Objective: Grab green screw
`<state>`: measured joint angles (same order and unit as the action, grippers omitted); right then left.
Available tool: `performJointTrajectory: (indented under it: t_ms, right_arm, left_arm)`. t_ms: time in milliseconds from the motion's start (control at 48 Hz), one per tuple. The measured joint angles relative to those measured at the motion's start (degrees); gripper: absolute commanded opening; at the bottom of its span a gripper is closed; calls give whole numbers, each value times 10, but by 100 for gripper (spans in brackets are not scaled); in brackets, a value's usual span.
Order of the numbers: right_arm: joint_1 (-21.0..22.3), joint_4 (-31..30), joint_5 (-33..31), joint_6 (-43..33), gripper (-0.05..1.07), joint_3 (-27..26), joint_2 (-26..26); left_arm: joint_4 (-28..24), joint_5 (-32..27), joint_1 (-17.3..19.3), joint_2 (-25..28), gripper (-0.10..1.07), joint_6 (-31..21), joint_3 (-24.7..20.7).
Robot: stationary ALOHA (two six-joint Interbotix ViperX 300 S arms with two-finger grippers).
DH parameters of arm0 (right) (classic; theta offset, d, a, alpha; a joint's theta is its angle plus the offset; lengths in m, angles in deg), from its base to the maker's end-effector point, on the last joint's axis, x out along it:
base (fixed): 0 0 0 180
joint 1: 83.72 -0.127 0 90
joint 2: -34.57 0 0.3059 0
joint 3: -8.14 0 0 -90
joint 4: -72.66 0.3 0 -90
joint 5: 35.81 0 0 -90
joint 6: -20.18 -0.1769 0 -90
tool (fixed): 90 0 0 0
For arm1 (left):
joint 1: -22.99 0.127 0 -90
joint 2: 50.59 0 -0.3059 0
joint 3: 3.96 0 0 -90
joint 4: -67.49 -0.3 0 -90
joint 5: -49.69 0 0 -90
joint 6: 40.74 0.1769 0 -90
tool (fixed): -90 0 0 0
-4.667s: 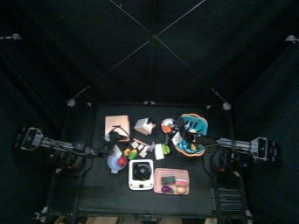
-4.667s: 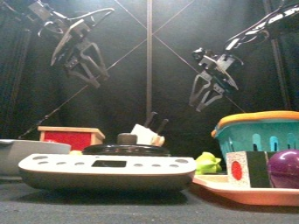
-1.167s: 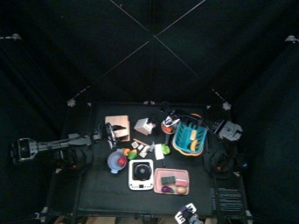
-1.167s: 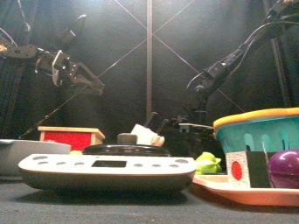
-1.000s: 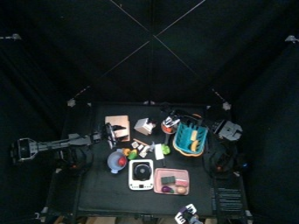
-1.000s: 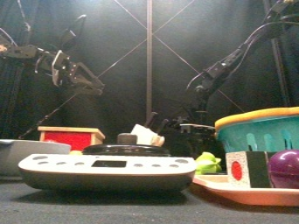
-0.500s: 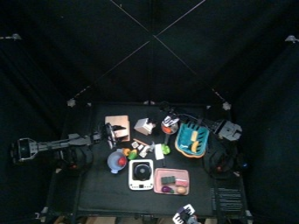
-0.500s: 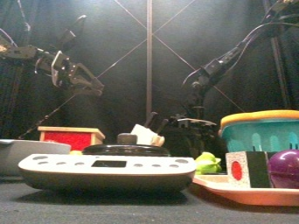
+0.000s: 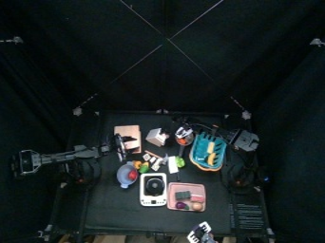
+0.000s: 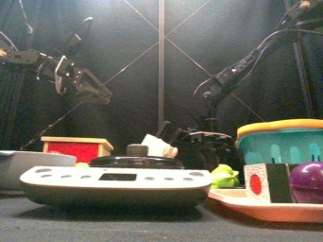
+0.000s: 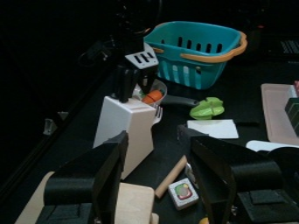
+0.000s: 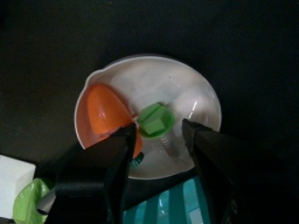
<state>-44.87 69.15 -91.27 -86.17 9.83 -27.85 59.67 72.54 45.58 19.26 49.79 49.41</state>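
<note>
The green screw [image 12: 156,119] is a tiny bright green piece lying in a white bowl [image 12: 191,84] next to an orange piece [image 12: 103,112]. My right gripper [image 12: 162,133] hangs just above the bowl, open, one jaw on each side of the screw, not closed on it. In the top view the right gripper [image 9: 191,134] is over the bowl to the left of the teal basket [image 9: 208,150]. In the front view it hangs low [image 10: 206,142] behind the clutter. My left gripper [image 10: 78,79] is held high on the left, open and empty.
The teal basket [image 12: 176,206] borders the bowl. A white block with a black-handled tool [image 11: 126,118], a light green toy [image 11: 208,108] and a white card [image 11: 212,129] lie nearby. A white device [image 9: 154,190] and a pink box [image 9: 188,196] sit at the front, a red box [image 9: 128,135] at the back left.
The right arm has sunk lower and edged left toward the bowl. The left arm has shifted a little, and both grippers keep the same opening.
</note>
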Motion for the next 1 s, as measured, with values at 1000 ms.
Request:
performJointTrajectory:
  t_ms: [1000]
  right_arm:
    - [0,-3,-8,-1,67,-4,23]
  left_arm:
    - [0,0,0,0,86,0,1]
